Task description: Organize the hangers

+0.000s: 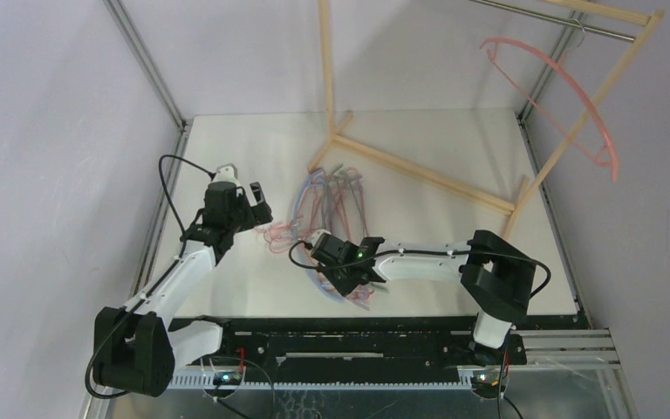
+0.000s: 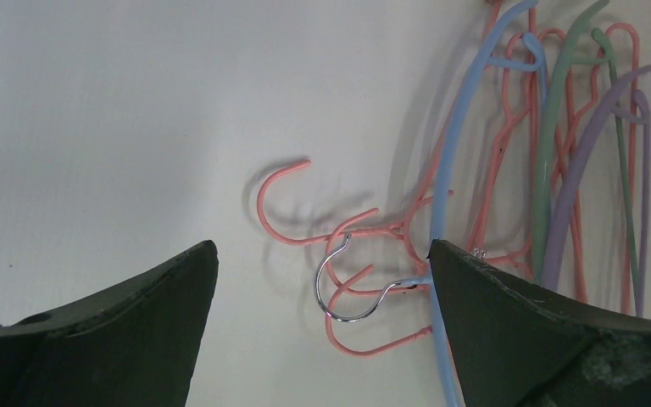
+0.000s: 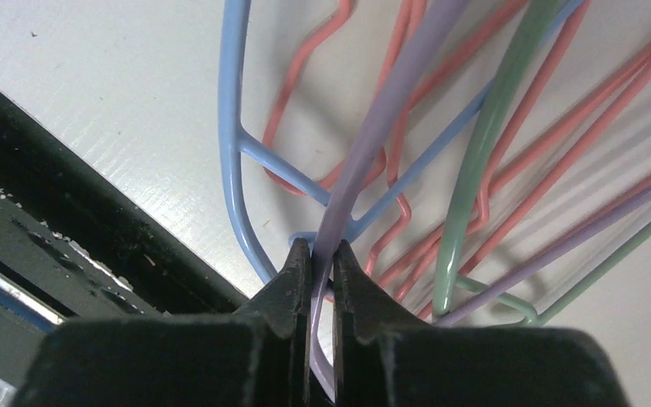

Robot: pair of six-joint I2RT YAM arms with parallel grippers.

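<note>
right tool (image 3: 320, 254): clenched on lilac hanger (image 3: 387, 114) | left tool (image 2: 322, 250): released, over pink hooks (image 2: 260, 203) at pile's left edge

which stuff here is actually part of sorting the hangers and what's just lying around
Part of the job:
- hanger pile
- lilac hanger, clamped in the right gripper
- salmon hanger, hanging at the metal rail
- left gripper, open over the hooks
- wooden rack frame

Just there:
- table
</note>
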